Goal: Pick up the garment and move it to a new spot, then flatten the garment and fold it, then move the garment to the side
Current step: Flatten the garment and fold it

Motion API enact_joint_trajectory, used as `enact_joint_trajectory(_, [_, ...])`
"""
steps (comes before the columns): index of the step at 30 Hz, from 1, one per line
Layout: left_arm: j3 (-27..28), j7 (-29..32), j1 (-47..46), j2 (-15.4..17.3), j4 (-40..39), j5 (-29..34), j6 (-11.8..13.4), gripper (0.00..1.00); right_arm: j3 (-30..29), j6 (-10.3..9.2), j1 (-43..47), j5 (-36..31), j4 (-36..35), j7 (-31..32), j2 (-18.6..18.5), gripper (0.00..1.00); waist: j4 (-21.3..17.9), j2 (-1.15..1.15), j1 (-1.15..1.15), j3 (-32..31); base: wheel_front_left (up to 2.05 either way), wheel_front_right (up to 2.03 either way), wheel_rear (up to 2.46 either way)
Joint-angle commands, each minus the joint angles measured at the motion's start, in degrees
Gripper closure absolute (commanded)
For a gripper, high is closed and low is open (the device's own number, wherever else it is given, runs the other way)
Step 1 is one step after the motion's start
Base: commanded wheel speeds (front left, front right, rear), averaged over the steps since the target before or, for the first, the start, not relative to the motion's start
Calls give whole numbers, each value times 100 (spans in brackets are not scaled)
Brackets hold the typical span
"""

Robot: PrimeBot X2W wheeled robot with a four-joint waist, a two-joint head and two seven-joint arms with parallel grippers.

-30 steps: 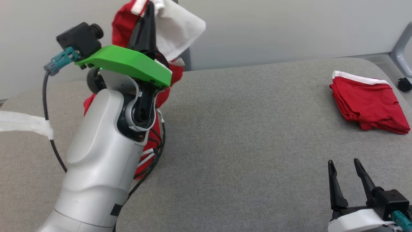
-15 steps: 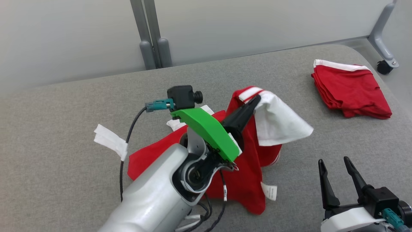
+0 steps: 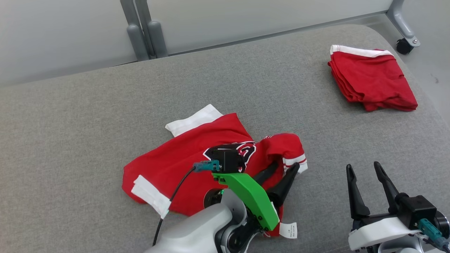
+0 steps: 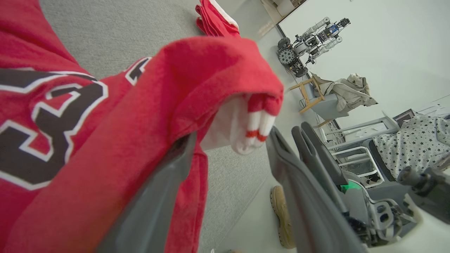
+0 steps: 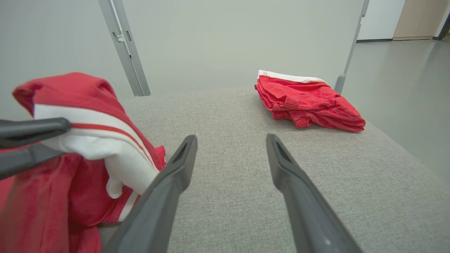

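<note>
Crumpled red jersey garment with white trim and black print [image 3: 197, 154] lies mid-surface on grey fabric-covered table [image 3: 88, 116]. Left gripper [image 3: 283, 174]: jaws spread, garment draped over one finger. Right gripper [image 3: 364, 170]: spread, empty. Folded red cloth [image 3: 372, 79] at far right.

Robotics test lab: a second wheeled grey-and-black robot [image 4: 311, 42] is standing parked on the smooth pale grey floor [image 5: 404, 88], at one o'clock in the left wrist view. Pale partition panels [image 3: 263, 14] on grey metal posts [image 3: 142, 31] are screening off the grey fabric-covered worktable [image 3: 246, 80] at twelve o'clock in the head view, with one frame leg resting on a small black castor [image 3: 404, 46].
</note>
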Motion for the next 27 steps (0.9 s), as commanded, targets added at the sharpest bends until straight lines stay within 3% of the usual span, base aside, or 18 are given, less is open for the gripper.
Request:
enact_joint_trajectory(1, [-13, -86, 142, 34, 25, -135, -41, 0, -44, 0, -9, 41, 8, -1, -8, 0, 17, 0, 0, -9, 0, 0, 0])
enact_joint_trajectory(5, [-67, -232, 399, 91, 23, 47, -107, 0, -147, 0, 103, 95, 15, -1, -6, 0, 108, 0, 0, -112, 0, 0, 0])
enact_joint_trajectory(10, [-150, -3, 987, 824, -712, 304, -75, 0, -233, 0, 184, 149, 25, -1, -8, 0, 219, 0, 0, -249, 0, 0, 0])
enact_joint_trajectory(14, [-175, 198, 1541, 1540, -1563, 320, 230, 0, -278, 0, 246, 149, -28, -1, -7, 0, 369, 0, 0, -274, 0, 0, 0])
enact_joint_trajectory(17, [8, -10, 1752, 1932, -1759, 286, 634, 0, -306, 0, 221, 101, -57, -1, -7, 0, 499, 0, 0, -235, 0, 0, 0])
enact_joint_trajectory(19, [50, -104, 1795, 1951, -1657, 370, 888, 0, -302, 0, 196, 86, -70, -1, -8, 0, 566, 0, 0, -203, 0, 0, 0])
enact_joint_trajectory(21, [146, -143, 1859, 1804, -1523, 232, 960, 0, -284, 0, 142, 55, -90, -1, -9, 0, 604, 0, 0, -135, 0, 0, 0])
enact_joint_trajectory(27, [155, 154, 1817, 1394, -816, -35, 713, 0, -199, -1, -85, -1, -134, -1, -7, 0, 525, 0, 0, 164, 0, 0, 0])
